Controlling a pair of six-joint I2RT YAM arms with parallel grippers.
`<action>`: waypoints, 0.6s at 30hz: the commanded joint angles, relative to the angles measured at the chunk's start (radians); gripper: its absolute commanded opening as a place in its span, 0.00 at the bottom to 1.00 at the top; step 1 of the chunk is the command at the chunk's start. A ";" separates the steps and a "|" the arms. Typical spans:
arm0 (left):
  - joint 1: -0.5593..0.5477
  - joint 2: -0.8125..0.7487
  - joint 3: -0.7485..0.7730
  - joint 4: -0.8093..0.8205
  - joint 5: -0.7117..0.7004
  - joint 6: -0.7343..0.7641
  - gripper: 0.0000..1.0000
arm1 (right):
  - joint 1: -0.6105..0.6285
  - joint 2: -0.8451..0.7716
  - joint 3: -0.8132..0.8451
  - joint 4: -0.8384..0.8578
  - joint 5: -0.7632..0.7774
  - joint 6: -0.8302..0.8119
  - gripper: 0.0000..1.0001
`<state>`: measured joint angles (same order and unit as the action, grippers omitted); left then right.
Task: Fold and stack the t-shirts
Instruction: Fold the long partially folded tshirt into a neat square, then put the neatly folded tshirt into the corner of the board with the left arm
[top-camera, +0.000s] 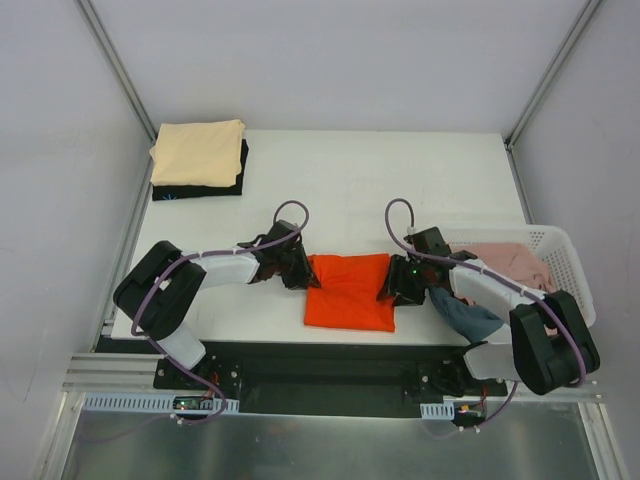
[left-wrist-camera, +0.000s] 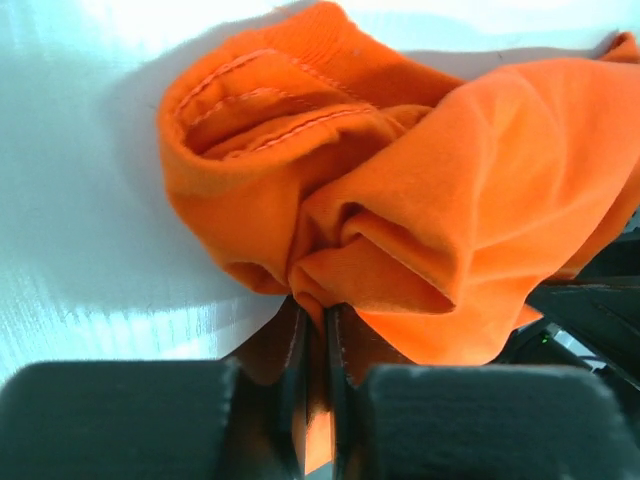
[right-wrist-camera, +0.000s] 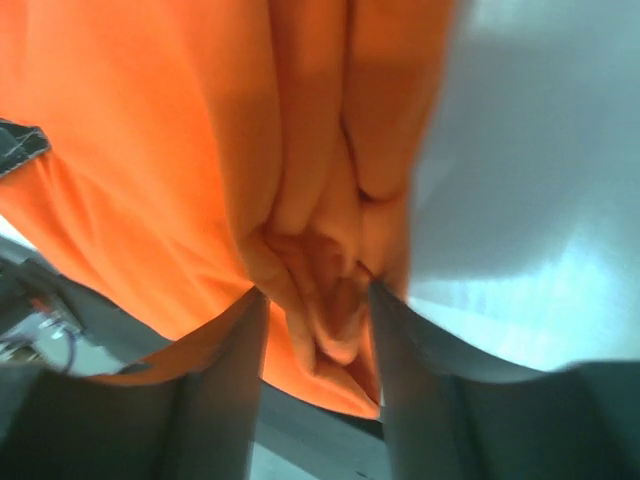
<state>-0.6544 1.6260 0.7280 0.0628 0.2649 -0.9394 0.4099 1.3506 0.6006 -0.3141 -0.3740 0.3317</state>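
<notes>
From above, we see a white table (top-camera: 400, 180) closed in by grey walls (top-camera: 330, 60) on three sides. The orange-red t-shirt (top-camera: 348, 290) lies folded at the middle of the near edge. The left gripper (top-camera: 298, 268) meets its left side and the right gripper (top-camera: 395, 287) its right side, both arms bent low and reaching inward. At the far left corner a cream t-shirt (top-camera: 198, 150) rests on a black t-shirt (top-camera: 200, 187). At the right edge stands a white basket (top-camera: 562, 242) with a pink t-shirt (top-camera: 505, 260) inside, and a dusty blue t-shirt (top-camera: 465, 315) hangs over its near wall. The far half of the table between the stack and the basket is bare.

In the left wrist view, the jaws are clenched on a thin fold of the orange-red cloth, and the shirt bunches up in front of them. Bare table lies to the left.

In the right wrist view, the fingers (right-wrist-camera: 225, 385) stand apart, released, with a loose puffy bunch of the same shirt between them. Bare table shows on the right side.
</notes>
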 joint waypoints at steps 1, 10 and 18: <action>-0.014 0.029 0.004 -0.113 -0.099 0.080 0.00 | 0.001 -0.134 0.065 -0.155 0.087 -0.104 0.58; -0.011 -0.023 0.177 -0.288 -0.418 0.270 0.00 | 0.000 -0.255 0.266 -0.350 0.233 -0.247 0.97; 0.129 0.014 0.385 -0.371 -0.726 0.491 0.00 | -0.010 -0.277 0.357 -0.355 0.437 -0.287 0.97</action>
<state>-0.6094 1.6272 1.0012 -0.2455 -0.2176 -0.6174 0.4095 1.1007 0.8948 -0.6373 -0.0860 0.0944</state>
